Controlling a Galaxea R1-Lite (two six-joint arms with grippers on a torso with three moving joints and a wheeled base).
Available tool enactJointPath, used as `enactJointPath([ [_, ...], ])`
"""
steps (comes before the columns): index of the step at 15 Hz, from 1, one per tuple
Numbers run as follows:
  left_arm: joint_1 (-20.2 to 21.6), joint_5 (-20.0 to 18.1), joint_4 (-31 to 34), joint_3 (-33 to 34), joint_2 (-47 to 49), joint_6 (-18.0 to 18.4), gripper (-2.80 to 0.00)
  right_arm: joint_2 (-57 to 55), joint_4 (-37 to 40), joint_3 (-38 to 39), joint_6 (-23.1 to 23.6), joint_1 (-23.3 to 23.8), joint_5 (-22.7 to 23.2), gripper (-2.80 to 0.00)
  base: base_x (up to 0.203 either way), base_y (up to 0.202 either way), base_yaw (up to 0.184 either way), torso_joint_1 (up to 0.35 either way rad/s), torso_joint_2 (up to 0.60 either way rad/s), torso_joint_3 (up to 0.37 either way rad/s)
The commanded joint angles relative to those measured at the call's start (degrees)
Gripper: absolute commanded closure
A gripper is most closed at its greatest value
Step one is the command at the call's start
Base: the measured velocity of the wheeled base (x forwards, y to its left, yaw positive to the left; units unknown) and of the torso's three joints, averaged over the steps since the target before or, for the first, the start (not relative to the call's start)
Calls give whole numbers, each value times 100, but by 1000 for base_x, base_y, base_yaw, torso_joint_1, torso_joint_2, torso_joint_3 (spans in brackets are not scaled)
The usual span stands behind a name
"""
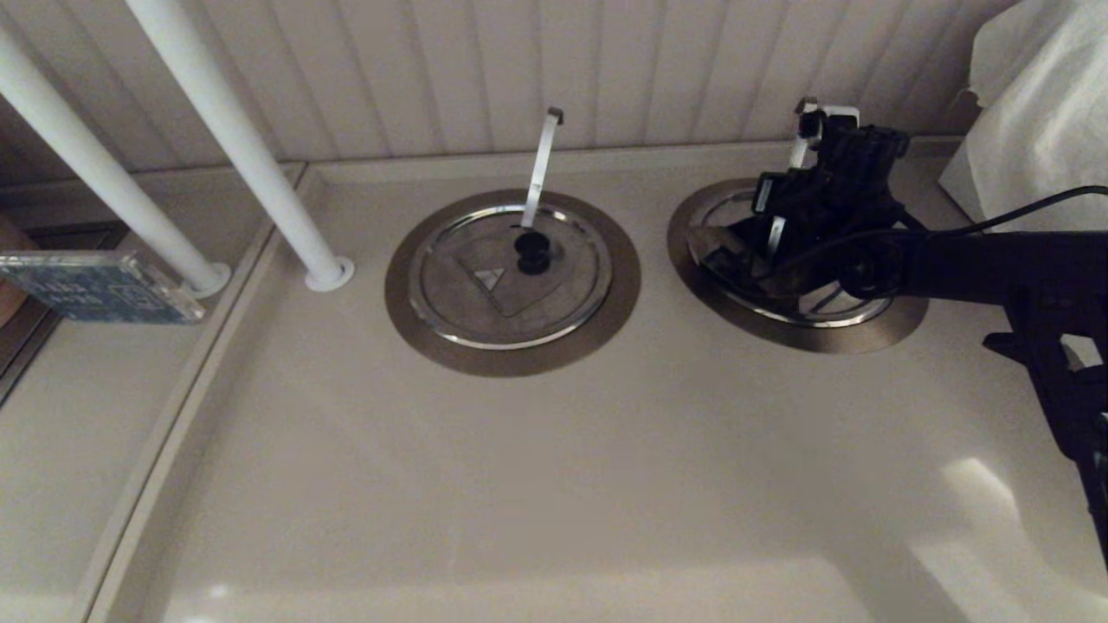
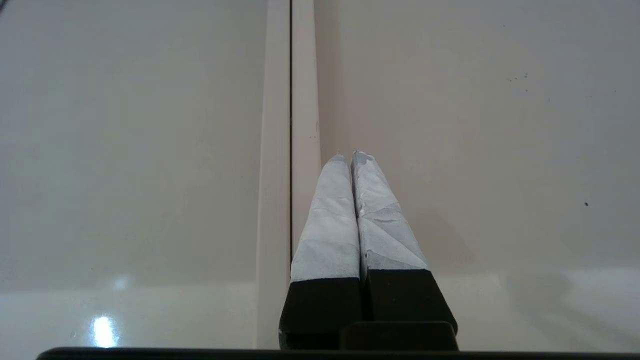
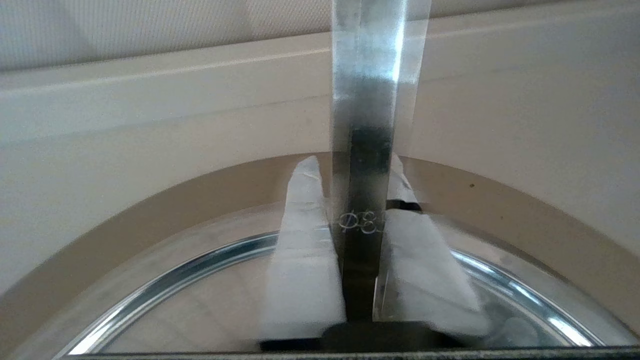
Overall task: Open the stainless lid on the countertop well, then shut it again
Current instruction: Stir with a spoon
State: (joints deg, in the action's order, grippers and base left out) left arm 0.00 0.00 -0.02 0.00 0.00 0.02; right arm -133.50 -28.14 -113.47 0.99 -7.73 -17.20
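Countertop (image 1: 554, 484): R end effector (image 1: 801, 186) over stainless lid (image 1: 814, 303).

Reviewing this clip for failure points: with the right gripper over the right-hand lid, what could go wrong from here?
1. The right gripper straddles the flat utensil handle rather than the knob, which is not visible; closing might clamp the handle.
2. The stainless lid appears tilted in its countertop well; it could slip or seat crooked.
3. The arm's cable hangs near the white cloth and might snag.

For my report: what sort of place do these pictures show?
Probably a food-service counter, perhaps a buffet or canteen line. Two round wells sit in a beige countertop, each under a stainless lid, with a flat utensil handle standing up from each.
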Motion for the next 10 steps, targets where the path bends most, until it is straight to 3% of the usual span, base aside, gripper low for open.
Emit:
enactJointPath([
  [1, 0, 0, 1, 0, -9, -1, 0, -19, -51, 0, -2, 35, -3, 0, 0, 0, 0, 0, 0, 0],
  [5, 0, 0, -2, 0, 0, 2, 0, 149, -122, 58, -47, 112, -25, 0, 0, 0, 0, 0, 0, 0],
  [10, 0, 0, 2, 0, -2, -2, 0, 770, -122, 693, -268, 114, -47, 0, 0, 0, 0, 0, 0, 0],
])
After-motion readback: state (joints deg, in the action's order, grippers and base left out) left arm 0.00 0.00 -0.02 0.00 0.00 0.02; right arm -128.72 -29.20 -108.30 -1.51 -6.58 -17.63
